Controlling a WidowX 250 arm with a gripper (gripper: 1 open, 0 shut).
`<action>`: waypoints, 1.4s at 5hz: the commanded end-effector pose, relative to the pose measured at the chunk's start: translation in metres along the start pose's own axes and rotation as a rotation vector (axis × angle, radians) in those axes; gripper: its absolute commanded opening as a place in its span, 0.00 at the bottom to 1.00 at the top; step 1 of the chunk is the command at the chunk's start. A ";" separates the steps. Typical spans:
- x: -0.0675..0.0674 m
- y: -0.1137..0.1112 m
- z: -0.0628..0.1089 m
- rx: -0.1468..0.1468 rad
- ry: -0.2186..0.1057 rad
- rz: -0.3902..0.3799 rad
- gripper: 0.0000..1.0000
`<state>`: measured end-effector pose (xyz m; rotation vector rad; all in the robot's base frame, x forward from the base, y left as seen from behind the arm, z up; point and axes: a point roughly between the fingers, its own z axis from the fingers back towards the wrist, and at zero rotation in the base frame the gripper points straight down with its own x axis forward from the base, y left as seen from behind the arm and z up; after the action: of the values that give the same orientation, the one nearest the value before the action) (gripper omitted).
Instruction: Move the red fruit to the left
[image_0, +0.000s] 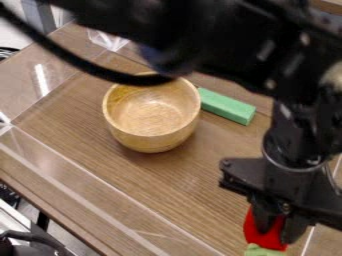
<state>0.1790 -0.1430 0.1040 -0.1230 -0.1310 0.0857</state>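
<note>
The red fruit (262, 233) is a small glossy red piece with a green leafy cap, at the bottom right of the wooden table. My gripper (274, 228) comes down on it from above, with the dark fingers closed around its sides. Part of the fruit is hidden behind the fingers. Whether the fruit still touches the table cannot be told from this view.
A round wooden bowl (152, 113) stands left of centre. A flat green rectangular block (227, 105) lies just right of the bowl. A clear plastic wall (54, 150) runs along the table's front left edge. The big black arm (254, 50) crosses the top of the view.
</note>
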 end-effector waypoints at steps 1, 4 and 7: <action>0.004 -0.008 0.028 -0.048 -0.054 0.019 0.00; 0.021 0.052 0.080 -0.060 -0.119 0.133 0.00; 0.051 0.031 0.051 -0.007 -0.155 0.307 0.00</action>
<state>0.2131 -0.0996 0.1442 -0.1177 -0.2243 0.3971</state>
